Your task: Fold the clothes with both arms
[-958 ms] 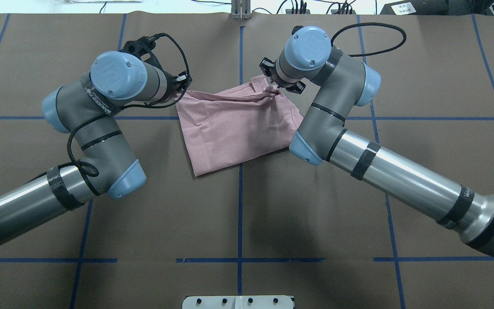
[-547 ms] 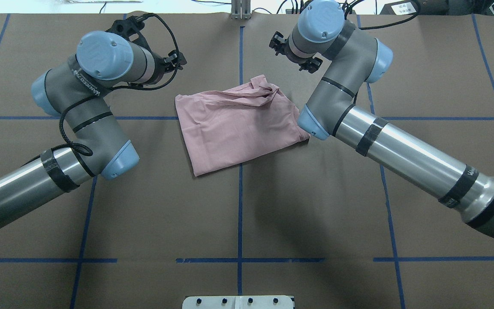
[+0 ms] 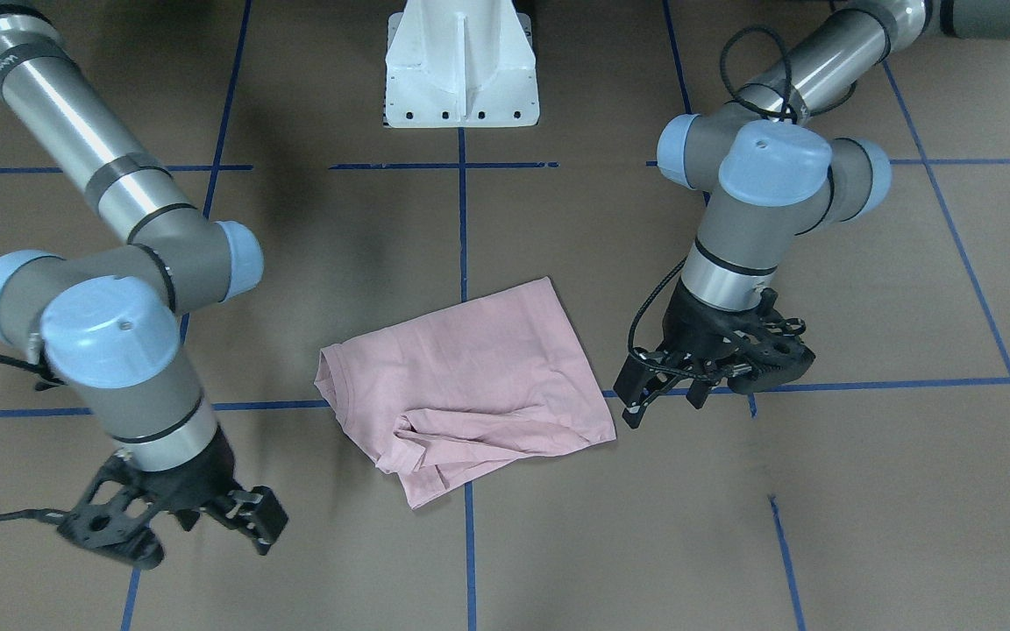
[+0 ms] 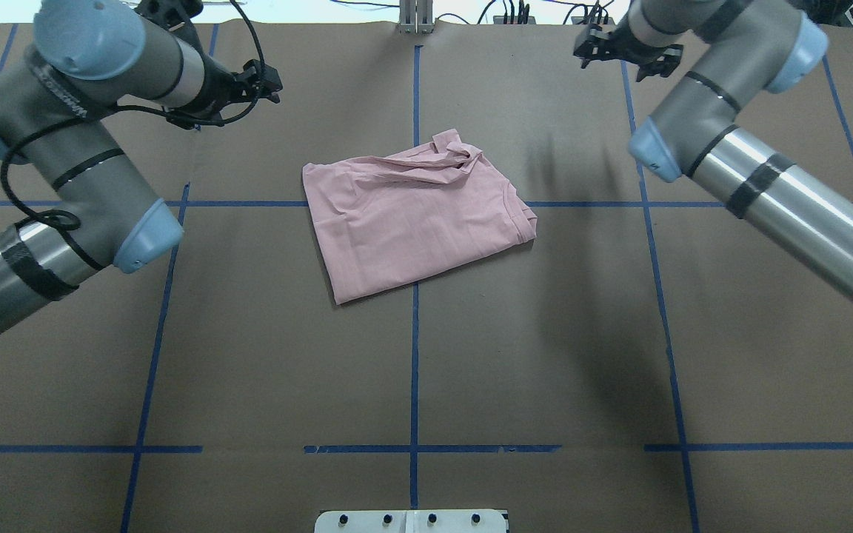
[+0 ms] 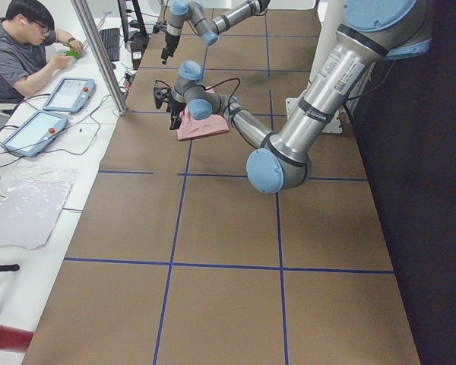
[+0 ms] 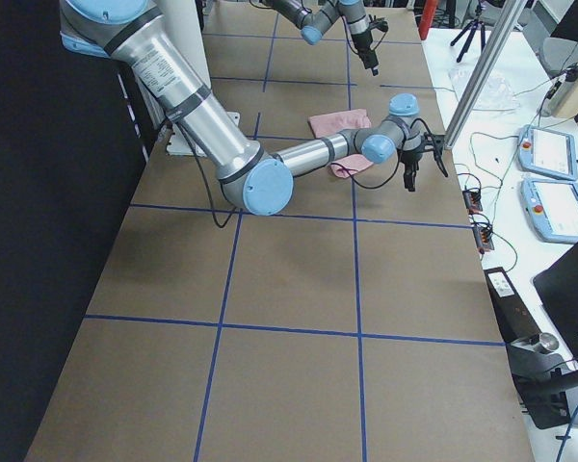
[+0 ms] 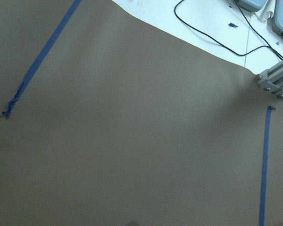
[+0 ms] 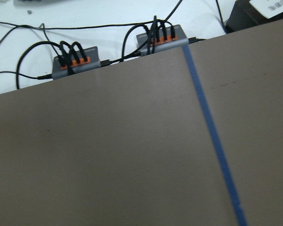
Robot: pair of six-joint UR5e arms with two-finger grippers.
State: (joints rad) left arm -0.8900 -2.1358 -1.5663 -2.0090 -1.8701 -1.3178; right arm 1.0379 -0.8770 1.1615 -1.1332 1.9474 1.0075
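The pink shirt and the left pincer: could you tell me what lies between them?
Only bare brown tabletop separates the left pincer from the shirt, seen overhead.

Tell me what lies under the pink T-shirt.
The folded T-shirt lies on the brown table cover, over a crossing of blue tape lines. The crossing itself is covered.

left-side view: T-shirt (image 5: 201,129) partly behind left arm (image 5: 304,122) | overhead: right arm (image 4: 767,192) cropped at top
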